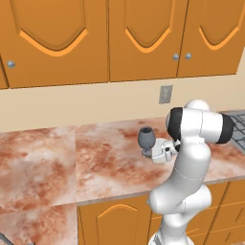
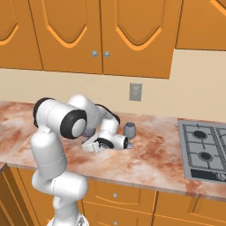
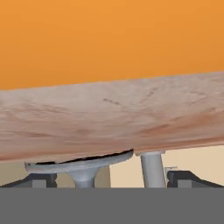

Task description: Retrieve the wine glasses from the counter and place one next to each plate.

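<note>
The white arm's two-finger gripper lay low over the reddish-brown and cream marbled stone counter, at centre right of the left base view and just left of centre in the right base view. Its jaws stood fully apart, one dark finger tip at lower left and the other at lower right of the hand view, gripping nothing. A small dark grey-blue stemmed wine glass stood upright on the counter at the gripper's tips, its bowl above the fingers; contact could not be determined. In the hand view its round foot and stem appeared between the tips. Further right, a grey gas hob was set into the counter. Beyond, a grey wall socket sat on the cream wall beneath orange wooden cabinets.
</note>
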Robot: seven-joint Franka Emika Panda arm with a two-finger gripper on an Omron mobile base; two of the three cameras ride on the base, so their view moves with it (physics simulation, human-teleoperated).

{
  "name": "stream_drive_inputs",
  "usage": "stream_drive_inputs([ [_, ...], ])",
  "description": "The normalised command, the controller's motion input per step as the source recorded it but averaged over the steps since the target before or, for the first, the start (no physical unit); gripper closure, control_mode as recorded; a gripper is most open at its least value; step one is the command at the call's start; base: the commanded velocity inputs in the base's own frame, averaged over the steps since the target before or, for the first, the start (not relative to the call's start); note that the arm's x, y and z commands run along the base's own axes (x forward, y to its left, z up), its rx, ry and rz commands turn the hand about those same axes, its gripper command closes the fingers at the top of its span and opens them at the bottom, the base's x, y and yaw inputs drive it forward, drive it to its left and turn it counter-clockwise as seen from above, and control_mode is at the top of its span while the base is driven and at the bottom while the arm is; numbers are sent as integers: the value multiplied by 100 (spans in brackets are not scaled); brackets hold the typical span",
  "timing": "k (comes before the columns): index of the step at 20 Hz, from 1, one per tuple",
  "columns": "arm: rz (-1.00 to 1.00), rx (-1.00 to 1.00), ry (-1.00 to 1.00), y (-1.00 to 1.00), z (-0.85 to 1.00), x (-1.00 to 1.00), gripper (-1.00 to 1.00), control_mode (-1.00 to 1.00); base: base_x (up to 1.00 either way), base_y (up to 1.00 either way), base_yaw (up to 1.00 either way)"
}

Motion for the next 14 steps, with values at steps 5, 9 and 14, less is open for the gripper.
stream_drive_inputs([
  [5,-1,0,0,15,0,17,-100,-100,0,0,0],
  [9,-2,0,0,14,0,13,100,-100,0,0,0],
  [14,-4,0,0,15,0,0,100,-100,0,0,0],
])
